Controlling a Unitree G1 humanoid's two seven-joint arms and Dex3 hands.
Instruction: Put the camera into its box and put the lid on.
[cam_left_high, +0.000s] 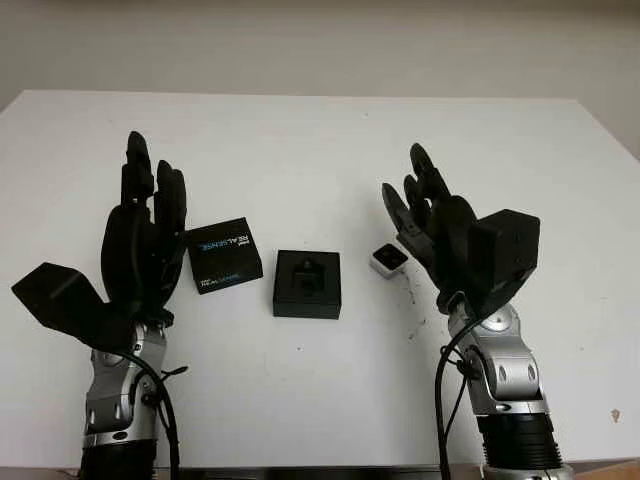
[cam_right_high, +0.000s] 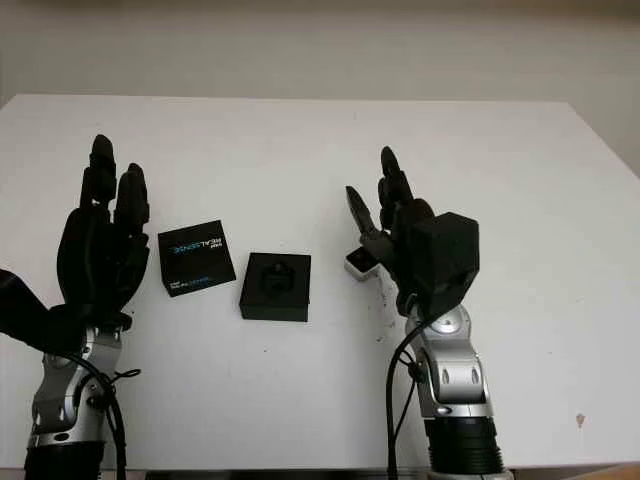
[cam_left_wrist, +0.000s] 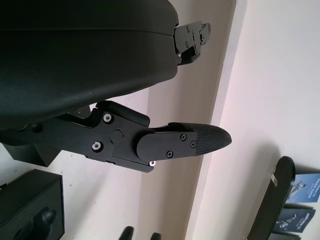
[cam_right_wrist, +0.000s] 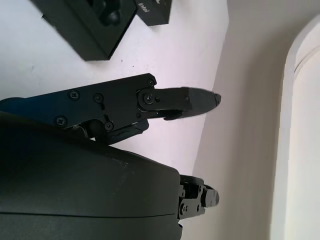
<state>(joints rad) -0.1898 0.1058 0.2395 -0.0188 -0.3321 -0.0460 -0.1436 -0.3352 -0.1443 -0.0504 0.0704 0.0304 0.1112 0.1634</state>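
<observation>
The small white-cased camera (cam_left_high: 388, 259) sat on the white worktop (cam_left_high: 320, 150) just beside the right hand (cam_left_high: 432, 222), on its inner side, so that hand was much the nearer. The right hand held nothing, fingers extended. The open black box (cam_left_high: 307, 284) lay near the camera, toward the left hand (cam_left_high: 148, 228), also open and raised. Its lid (cam_left_high: 223, 255), printed "REALSENSE", lay just beside the left hand.

Probably a lab or test room: bare white table (cam_left_high: 300, 140) against a plain pale wall (cam_left_high: 320, 40).
</observation>
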